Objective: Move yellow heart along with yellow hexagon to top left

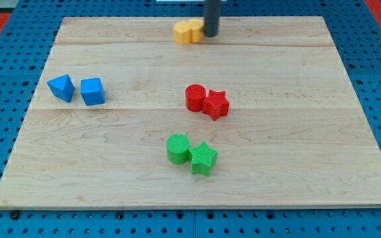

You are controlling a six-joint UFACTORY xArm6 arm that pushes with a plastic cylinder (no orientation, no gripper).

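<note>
Board: pale wooden board (pixel 290 145) of 3 long planks with visible grain, lying on a blue pegboard (pixel 5 73) full of holes; the landmark for all places below.
Rod: dark, straight, upright, coming down from the view's top at the board's top edge, a little right of its middle.
My tip (pixel 211 35): a bare rod end with nothing to open or close, resting against the right side of the yellow heart.
Green pair: ridged green cylinder (pixel 177 147) touching green star (pixel 204 158), lower middle of the board.
Red pair: red cylinder (pixel 194 97) touching red star (pixel 216 104), at the board's centre.
Blue pair: blue triangular block (pixel 61 87) just beside blue cube (pixel 92 91), left side of the board.
Yellow pair: yellow hexagon (pixel 182 32) touching yellow heart (pixel 196 29), at the board's top edge near the middle.
</note>
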